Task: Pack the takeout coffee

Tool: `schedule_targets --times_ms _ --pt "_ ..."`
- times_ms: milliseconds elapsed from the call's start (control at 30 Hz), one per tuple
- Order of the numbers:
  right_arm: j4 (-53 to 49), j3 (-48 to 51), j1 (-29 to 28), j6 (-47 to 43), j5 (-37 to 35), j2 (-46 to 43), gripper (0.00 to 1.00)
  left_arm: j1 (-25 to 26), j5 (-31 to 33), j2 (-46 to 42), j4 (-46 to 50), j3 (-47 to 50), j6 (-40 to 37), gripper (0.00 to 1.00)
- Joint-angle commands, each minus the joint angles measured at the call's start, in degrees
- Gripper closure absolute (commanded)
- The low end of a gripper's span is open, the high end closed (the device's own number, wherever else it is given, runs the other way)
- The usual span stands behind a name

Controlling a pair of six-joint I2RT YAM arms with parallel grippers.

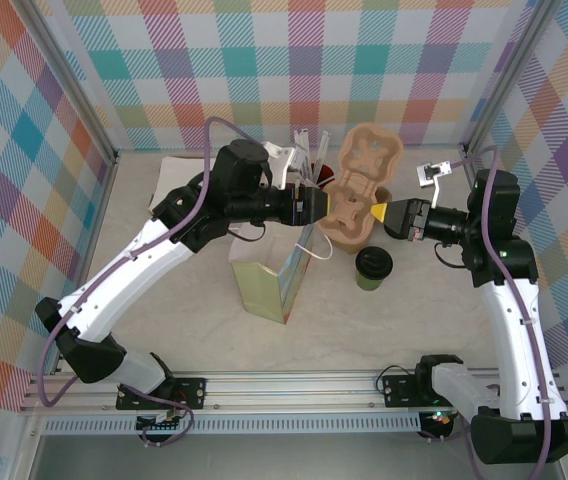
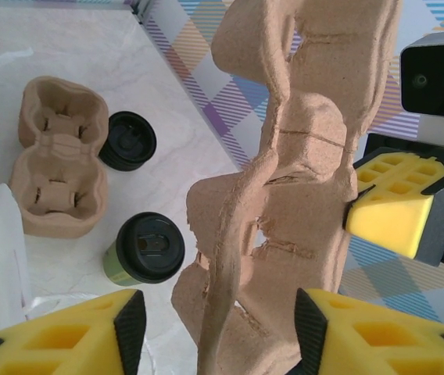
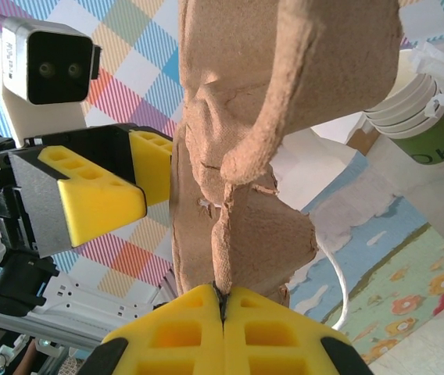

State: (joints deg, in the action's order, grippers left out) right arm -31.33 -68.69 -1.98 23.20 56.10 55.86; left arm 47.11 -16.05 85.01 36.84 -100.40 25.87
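Seen from above, a moulded brown pulp two-cup tray, the raised carrier, hangs flat over the table with its long axis running far to near. The right claw is clenched on its right edge, and the left claw meets its left edge. The takeout coffee, a cream paper cup with a green lower band and a round black lid, stands upright on the table. It is just nearward of the raised carrier and apart from it. A tall printed paper bag stands open to the carrier's near left. From the cup toward the arm bases the table is bare as far as the metal rail.

At the left wrist, the left claw is released. Its yellow fingers stand on either side of the raised carrier's ragged edge, one at the pulp and the other with a clear gap. Beneath it a second pulp carrier lies on the table with its cavities facing up. The takeout coffee stands just beside one corner of it, and a loose black lid lies beside its waist.

At the right wrist, the right claw has its fingers pressed together on the raised carrier's thin rim. One finger of the left claw sits close to the opposite face, though I cannot tell whether it touches. A stack of lidless cups stands beyond the carrier, and the paper bag's printed side lies behind it.
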Motion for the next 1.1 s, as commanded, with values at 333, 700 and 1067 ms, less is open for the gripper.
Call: schedule_targets --times_ms 333,700,1067 --pt "4.5 1.7 -0.6 1.1 2.2 -0.6 0.95 0.4 -1.0 -0.1 -1.7 -1.6 0.3 0.80" --pt "-4.7 -0.7 -0.6 -6.6 -4.4 -0.8 0.68 0.4 -0.1 -1.3 -0.6 -0.4 -0.8 0.96" --pt "-25.0 -11.0 -0.7 -24.3 -22.2 2.4 0.44 0.4 -0.1 -3.7 2.1 0.5 1.5 1.00"
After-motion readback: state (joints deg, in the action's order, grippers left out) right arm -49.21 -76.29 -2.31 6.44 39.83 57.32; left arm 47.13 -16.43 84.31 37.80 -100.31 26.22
